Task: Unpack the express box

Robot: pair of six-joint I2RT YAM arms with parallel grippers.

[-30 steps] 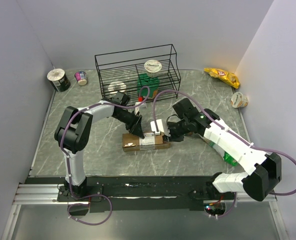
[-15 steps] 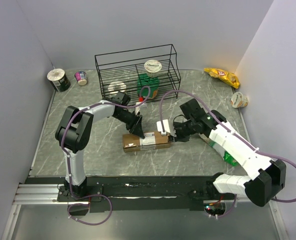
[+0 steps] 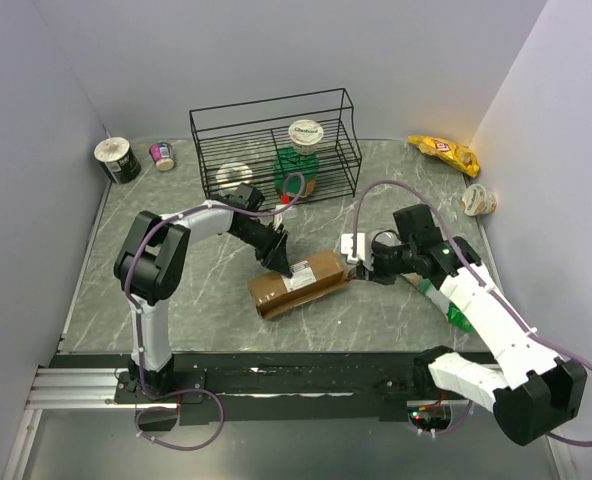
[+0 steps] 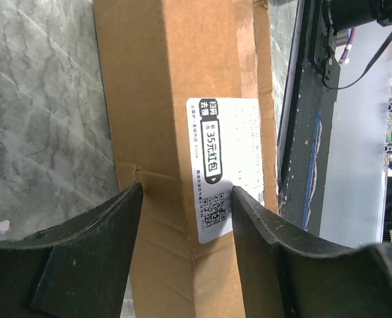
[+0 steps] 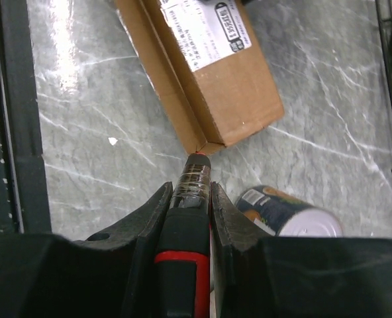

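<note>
The express box point(image 3: 301, 283), mid-counter, has swung askew, its right end now nearer the far edge. Left gripper point(image 4: 186, 199) straddles it, jaws apart. Right gripper point(image 5: 190, 191), clamped on a red-banded tool point(image 5: 187, 228), has retreated rightward — the long near-side flap stands open.

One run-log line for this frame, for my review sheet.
express box: lying flat, label up | left gripper: open, over label | right gripper: shut on red-black tool, tip at box's end corner
</note>
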